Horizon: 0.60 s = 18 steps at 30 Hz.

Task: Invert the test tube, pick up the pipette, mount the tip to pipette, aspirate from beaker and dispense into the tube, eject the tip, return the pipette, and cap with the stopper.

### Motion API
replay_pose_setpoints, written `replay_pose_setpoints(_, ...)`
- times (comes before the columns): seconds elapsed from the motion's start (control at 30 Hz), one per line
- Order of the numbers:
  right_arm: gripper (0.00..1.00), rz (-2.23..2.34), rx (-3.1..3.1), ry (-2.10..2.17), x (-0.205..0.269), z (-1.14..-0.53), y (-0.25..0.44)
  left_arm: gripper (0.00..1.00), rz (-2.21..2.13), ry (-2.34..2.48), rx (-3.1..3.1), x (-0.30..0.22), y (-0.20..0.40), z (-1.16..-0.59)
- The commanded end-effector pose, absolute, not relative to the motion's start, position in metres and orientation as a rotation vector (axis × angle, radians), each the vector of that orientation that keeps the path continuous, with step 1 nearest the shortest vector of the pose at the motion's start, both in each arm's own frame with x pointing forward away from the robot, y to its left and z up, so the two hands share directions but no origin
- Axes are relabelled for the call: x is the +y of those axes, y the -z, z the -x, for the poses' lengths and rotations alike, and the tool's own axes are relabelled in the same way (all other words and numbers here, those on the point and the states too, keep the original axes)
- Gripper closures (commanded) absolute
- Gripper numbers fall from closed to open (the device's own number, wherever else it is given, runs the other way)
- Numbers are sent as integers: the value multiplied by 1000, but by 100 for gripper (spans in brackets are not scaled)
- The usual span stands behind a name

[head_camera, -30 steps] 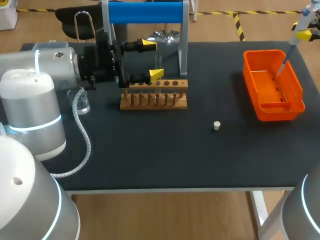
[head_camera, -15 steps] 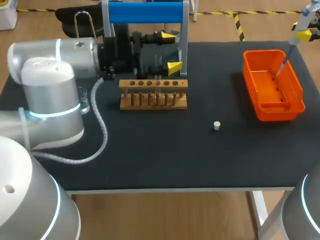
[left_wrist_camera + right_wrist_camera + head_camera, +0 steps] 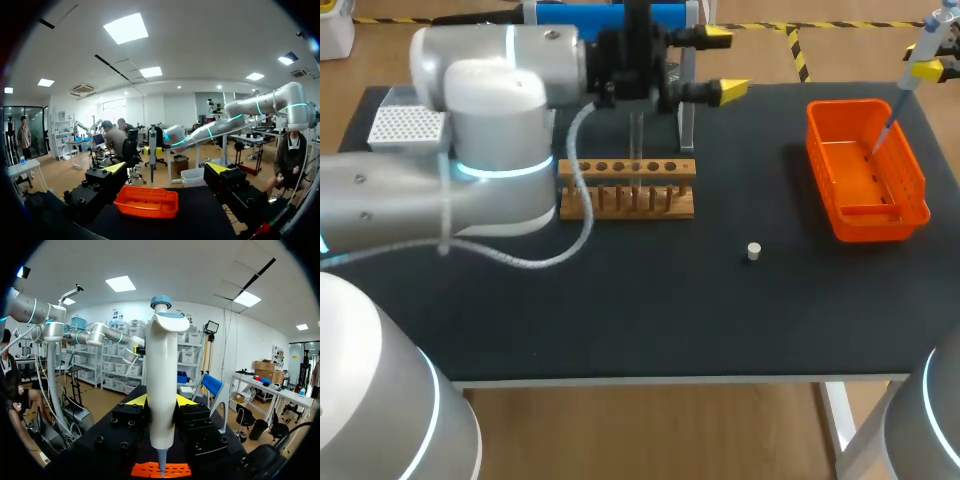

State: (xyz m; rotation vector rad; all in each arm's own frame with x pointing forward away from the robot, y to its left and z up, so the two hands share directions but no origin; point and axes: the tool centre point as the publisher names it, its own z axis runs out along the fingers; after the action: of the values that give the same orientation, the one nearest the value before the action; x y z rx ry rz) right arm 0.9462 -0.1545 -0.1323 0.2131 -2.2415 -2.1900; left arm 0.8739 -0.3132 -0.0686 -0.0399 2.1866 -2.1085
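**A:** Where is the white plastic pipette with the blue cap (image 3: 161,355)?

**B:** In the right pincer (image 3: 161,401), upright. The two yellow-tipped fingers press its barrel from either side, low on the body under the curved finger rest. It hangs over the orange plastic basket (image 3: 910,195) at the right end of the black table (image 3: 620,300), with its thin tip pointing down into the basket.

**A:** Is that a sound hold?

**B:** I think so. The body looks stiff, light and smooth, so a squeeze on the wide barrel should keep it from twisting. The fine tip is the weak part, and I would keep it off the basket wall.

**A:** And the left pincer (image 3: 728,62)?

**B:** Its fingers are spread and nothing is between them. It hovers above and behind the wooden rack (image 3: 627,190), pointing toward the basket.

**A:** What about the clear glass test tube (image 3: 636,138)?

**B:** It stands upright in one of the rack's holes. Thin glass is brittle and slippery. I would take it on the bare wall above the rack, gently, and lift it straight out.

**A:** And the small white stopper (image 3: 753,251)?

**B:** It sits alone on the table between the rack and the basket. It looks tiny and light, so it may skid or roll. Pinch it across its sides, squarely.
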Motion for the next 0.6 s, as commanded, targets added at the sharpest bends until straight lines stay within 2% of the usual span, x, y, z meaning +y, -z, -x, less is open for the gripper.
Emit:
replay_pose_setpoints(0.03,100,-213,-2246,2187,-154,-946,131,0,12,2100,2218,-384,64,-893)
replay_pose_setpoints(0.3,100,-213,-2246,2187,-154,-946,131,0,-4,2114,2253,-402,62,-900)
replay_pose_setpoints(0.33,100,-213,-2246,2187,-154,-946,131,56,-4,2114,2253,-402,62,-900)
replay_pose_setpoints(0.37,100,-213,-2246,2187,-154,-946,131,74,-4,2114,2253,-402,62,-900)
replay_pose_setpoints(0.4,100,-213,-2246,2187,-154,-946,131,100,-4,2114,2253,-402,62,-900)
replay_pose_setpoints(0.6,100,-213,-2246,2187,-154,-946,131,100,-4,2114,2253,-402,62,-900)
